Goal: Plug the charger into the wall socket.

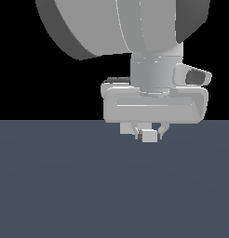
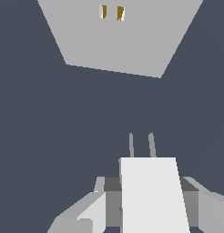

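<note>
Closed on the charger (image 2: pixel 152 195), the hand (image 1: pixel 149 135) carries it clear above the counter (image 1: pixel 111 186). In the wrist view two prongs (image 2: pixel 141 145) stick out ahead, aimed toward the socket (image 2: pixel 118 41), whose two yellowish slots (image 2: pixel 111 12) sit well apart from them. Grasp and lift look done; closing the gap, lining prongs with slots and pushing in remain.
</note>
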Tool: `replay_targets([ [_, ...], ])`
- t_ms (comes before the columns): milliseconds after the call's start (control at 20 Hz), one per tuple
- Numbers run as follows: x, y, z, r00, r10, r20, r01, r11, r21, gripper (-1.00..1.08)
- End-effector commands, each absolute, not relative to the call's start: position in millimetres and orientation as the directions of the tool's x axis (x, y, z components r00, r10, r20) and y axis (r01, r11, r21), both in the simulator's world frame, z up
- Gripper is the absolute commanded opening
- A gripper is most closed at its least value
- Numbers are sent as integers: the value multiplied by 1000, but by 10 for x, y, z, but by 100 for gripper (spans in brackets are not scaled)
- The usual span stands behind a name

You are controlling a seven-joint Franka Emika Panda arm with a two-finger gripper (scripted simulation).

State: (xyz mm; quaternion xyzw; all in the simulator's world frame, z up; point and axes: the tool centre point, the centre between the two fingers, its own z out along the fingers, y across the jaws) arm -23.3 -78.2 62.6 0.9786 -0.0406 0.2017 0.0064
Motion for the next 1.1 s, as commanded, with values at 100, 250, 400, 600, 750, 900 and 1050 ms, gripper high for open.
replay_targets([
  [100, -137, -698, 727, 911, -119, 396, -128, -992, -4, -100],
  [250, -73, -646, 790, 907, -146, 396, -158, -988, -4, -100],
  [400, -10, -599, 849, 903, -172, 395, -186, -983, -3, -100],
  [600, 62, -549, 913, 897, -201, 394, -218, -976, -2, -100],
  [750, 107, -521, 951, 893, -219, 393, -237, -971, -1, -100],
  [900, 143, -500, 979, 890, -233, 391, -253, -968, 0, -100],
  [1050, 168, -487, 996, 888, -242, 390, -263, -965, 0, -100],
])
